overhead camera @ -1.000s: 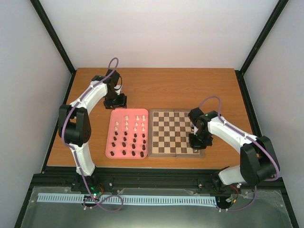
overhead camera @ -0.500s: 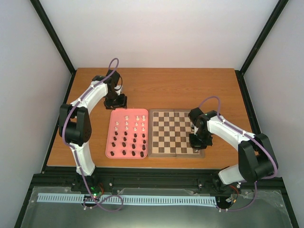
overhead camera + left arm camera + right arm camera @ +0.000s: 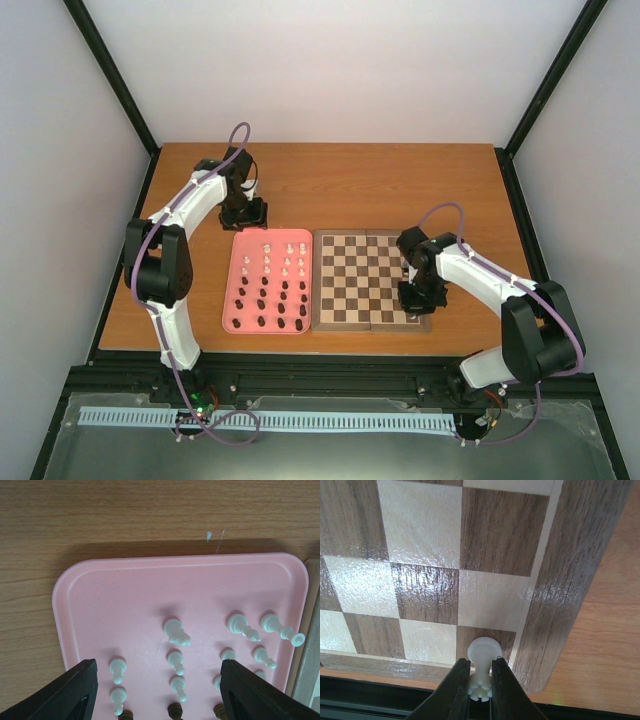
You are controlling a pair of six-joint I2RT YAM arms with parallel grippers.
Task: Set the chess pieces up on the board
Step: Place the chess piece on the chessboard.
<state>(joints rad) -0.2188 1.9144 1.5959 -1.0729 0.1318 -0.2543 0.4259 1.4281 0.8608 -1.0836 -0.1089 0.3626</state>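
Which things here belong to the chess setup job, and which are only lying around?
Job: the board, the unplaced chess pieces, the white piece held in the right gripper.
Not part of it: the pink tray, the table.

Checkered board (image 3: 365, 262) flat; white piece (image 3: 483, 656) upright at dark corner square; other white, brown pieces (image 3: 284, 284) standing in pink tray (image 3: 231, 318).

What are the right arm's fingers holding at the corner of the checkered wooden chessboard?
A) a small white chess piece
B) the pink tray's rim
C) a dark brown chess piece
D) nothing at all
A: in the right wrist view, the right arm's fingers pinch a small white chess piece at a dark corner square of the checkered wooden chessboard.
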